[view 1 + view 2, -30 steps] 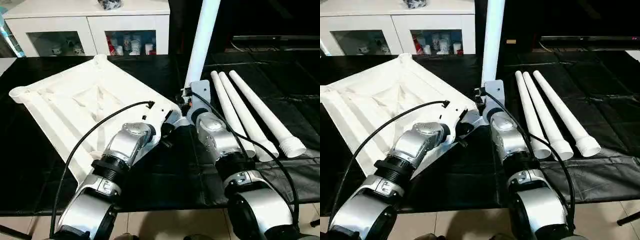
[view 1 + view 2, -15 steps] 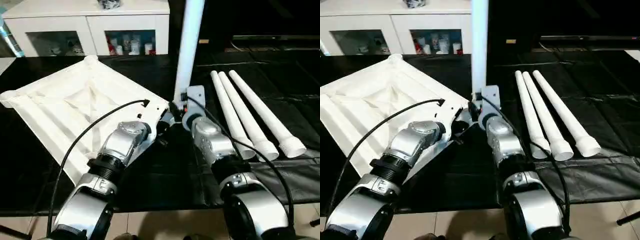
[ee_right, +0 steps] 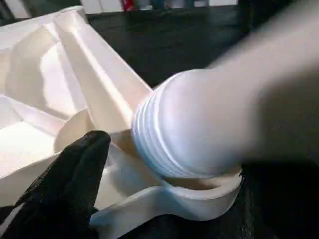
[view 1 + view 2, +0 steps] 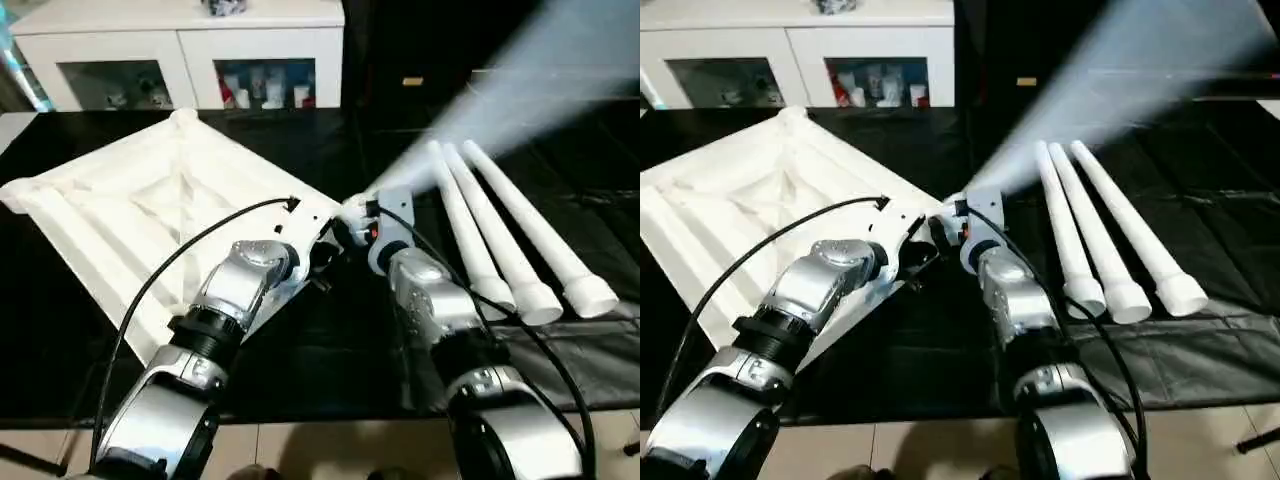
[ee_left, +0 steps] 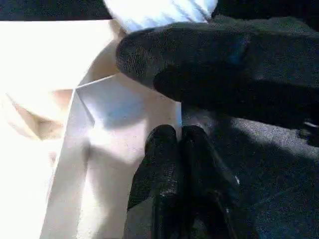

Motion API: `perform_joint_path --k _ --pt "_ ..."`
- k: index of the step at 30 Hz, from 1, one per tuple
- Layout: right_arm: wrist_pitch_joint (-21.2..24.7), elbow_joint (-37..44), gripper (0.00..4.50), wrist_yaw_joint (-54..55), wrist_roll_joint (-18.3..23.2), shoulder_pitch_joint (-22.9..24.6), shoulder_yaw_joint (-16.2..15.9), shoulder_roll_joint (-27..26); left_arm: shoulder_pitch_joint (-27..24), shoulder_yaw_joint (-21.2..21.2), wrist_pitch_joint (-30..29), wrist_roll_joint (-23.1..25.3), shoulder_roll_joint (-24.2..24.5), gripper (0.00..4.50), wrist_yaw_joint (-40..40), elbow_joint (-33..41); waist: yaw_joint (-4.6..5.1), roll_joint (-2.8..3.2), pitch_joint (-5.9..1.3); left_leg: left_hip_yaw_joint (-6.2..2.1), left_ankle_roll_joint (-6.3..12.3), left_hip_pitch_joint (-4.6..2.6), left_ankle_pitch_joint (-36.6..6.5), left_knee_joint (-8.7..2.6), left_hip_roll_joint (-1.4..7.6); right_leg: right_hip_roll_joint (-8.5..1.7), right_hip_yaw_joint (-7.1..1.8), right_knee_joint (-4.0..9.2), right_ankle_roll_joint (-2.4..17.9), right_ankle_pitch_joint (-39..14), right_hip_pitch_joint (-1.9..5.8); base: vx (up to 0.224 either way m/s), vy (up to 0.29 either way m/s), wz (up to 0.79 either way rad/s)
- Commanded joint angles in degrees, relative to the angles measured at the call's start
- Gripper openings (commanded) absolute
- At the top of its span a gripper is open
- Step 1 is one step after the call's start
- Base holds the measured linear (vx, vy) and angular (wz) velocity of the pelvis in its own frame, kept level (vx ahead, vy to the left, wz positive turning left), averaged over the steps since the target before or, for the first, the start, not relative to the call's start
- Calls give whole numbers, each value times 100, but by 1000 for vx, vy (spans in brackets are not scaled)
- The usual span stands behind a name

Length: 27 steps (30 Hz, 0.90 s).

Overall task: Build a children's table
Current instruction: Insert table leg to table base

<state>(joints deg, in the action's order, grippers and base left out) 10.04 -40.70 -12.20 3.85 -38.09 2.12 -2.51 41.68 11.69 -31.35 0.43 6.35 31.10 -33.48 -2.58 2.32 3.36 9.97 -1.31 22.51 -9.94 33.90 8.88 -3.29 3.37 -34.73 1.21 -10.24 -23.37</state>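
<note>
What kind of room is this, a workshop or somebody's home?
Probably a home living room: a white cabinet with glass doors holding mugs and bottles, a tiled floor, and a table under black cloth used as a workbench.

Two silver, rounded metal forearms, black ribbed collars at joints. Thin black cable arcs over left forearm (image 4: 225, 300); another along right forearm (image 4: 440, 300). Black textured claw fingers (image 5: 169, 164).

Upright leg (image 4: 500, 95) now toppling right; right pincer (image 4: 352, 212) let go.
</note>
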Motion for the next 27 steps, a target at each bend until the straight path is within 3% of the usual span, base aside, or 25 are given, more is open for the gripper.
perform_joint_path --k 1,12,16,17,21,27 --pt "92 280 445 -137 -42 99 -131 43 165 -31 165 24 99 0 65 321 -36 11 -432 -148 444 -111 -843 -345 402 -544 -284 385 1494 -393 355 0 0 0" --pt "318 956 445 -405 -42 535 -404 76 34 262 601 131 459 0 632 337 -65 41 -431 -174 322 -118 -964 -367 410 -549 -293 393 1413 -540 347 0 0 0" --pt "373 1127 445 -475 -3 600 -491 84 -158 661 1222 228 840 0 1431 413 -89 61 -427 -175 206 -135 -1067 -390 429 -550 -305 388 1363 -595 325 0 0 0" --pt "356 1170 445 -497 -5 612 -514 90 -269 839 1664 285 1040 0 1791 438 -108 87 -430 -177 177 -156 -1109 -388 438 -555 -308 397 1356 -609 307 0 0 0" --pt "352 1264 445 -542 -2 640 -523 101 -476 1078 2326 328 1349 0 2379 538 -147 116 -418 -172 -75 -193 -1385 -434 463 -538 -313 373 1288 -667 272 0 0 0" --pt "422 1461 445 -531 29 725 -504 166 -685 1250 2875 279 1685 0 2998 612 -191 84 -420 -159 -203 -177 -1352 -438 436 -561 -324 337 1228 -513 296 0 0 0"
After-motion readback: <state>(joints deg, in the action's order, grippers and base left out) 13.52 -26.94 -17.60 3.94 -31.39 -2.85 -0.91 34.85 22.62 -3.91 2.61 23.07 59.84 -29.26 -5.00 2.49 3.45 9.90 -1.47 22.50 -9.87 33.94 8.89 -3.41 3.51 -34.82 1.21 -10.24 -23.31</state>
